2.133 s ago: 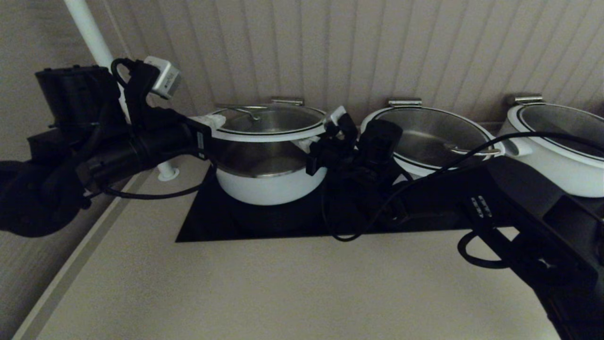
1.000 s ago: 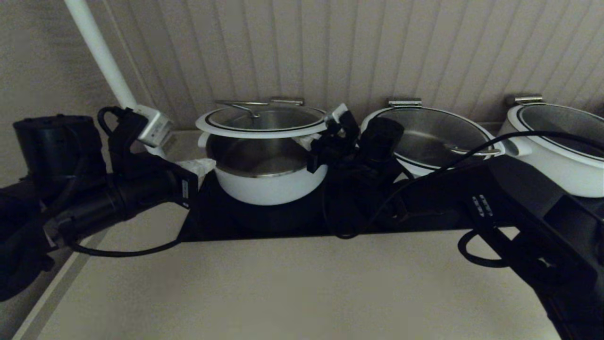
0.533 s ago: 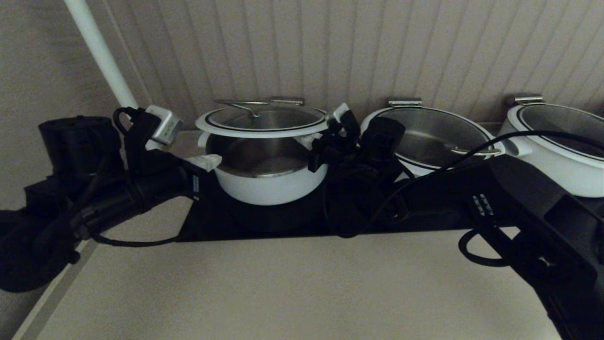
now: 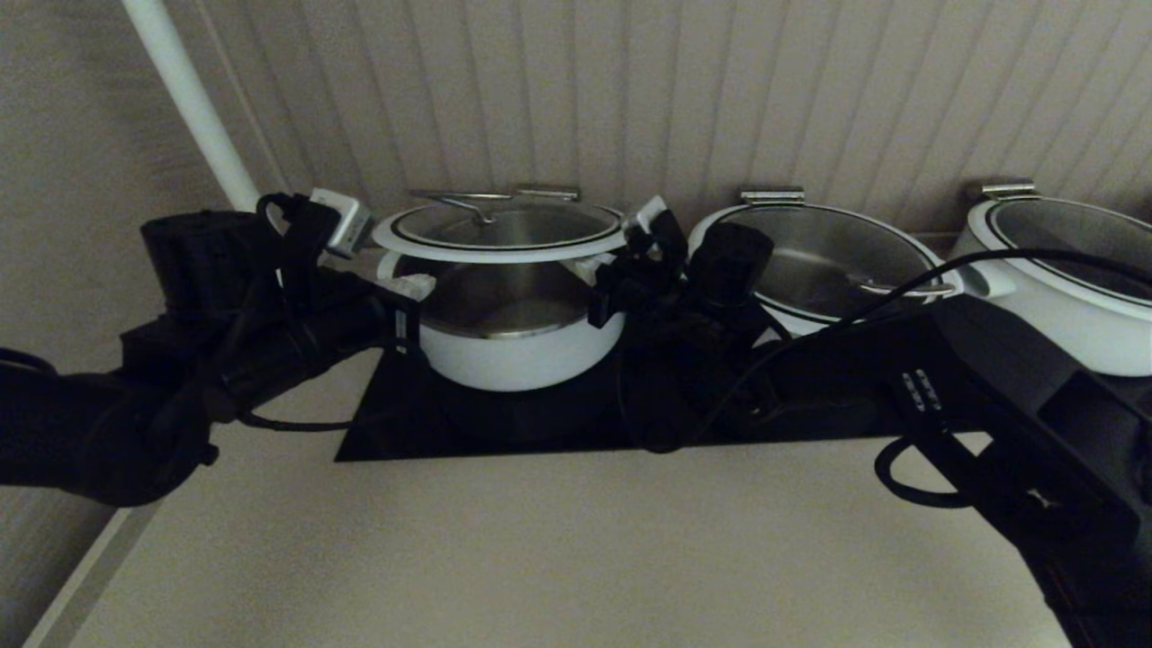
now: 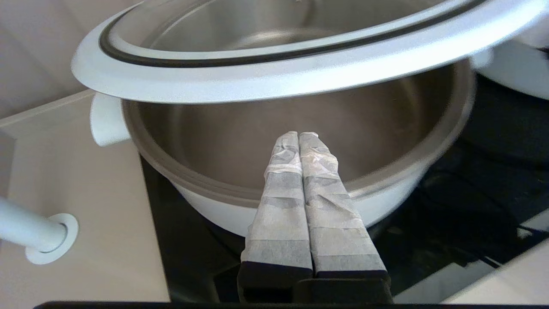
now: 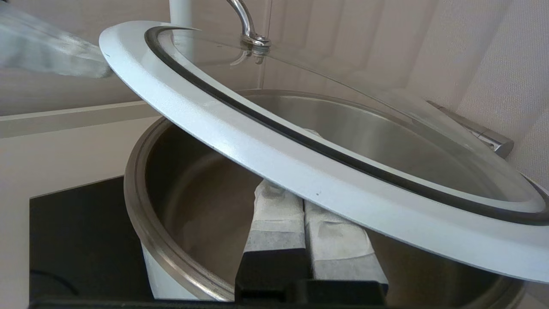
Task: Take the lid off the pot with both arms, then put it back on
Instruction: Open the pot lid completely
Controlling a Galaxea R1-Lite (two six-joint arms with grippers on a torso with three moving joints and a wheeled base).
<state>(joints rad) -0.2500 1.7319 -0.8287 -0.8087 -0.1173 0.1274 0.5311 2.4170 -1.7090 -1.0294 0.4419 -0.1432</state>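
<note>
The lid [image 4: 500, 230] hangs raised above the pot [image 4: 513, 353], which stands on a black cooktop [image 4: 387, 432]. My right gripper [image 4: 601, 266] is shut, with its fingers [image 6: 274, 214] under the lid's white rim [image 6: 266, 146] on the pot's right side; their tips are hidden by the rim. My left gripper [image 4: 416, 286] is shut and empty at the pot's left side. Its tips [image 5: 299, 136] reach over the pot's steel rim [image 5: 201, 189], a little below the lid [image 5: 257, 83] and apart from it.
Two wider white pots with lids [image 4: 814, 261] [image 4: 1062, 288] stand to the right along the ribbed wall. A white pole [image 4: 193, 99] rises at the back left, its base [image 5: 47, 238] on the counter. The beige counter [image 4: 540, 558] stretches in front.
My left arm dropped away from the lid's left rim, then came back up to the pot's left side, below the lid. The lid and right arm have hardly moved.
</note>
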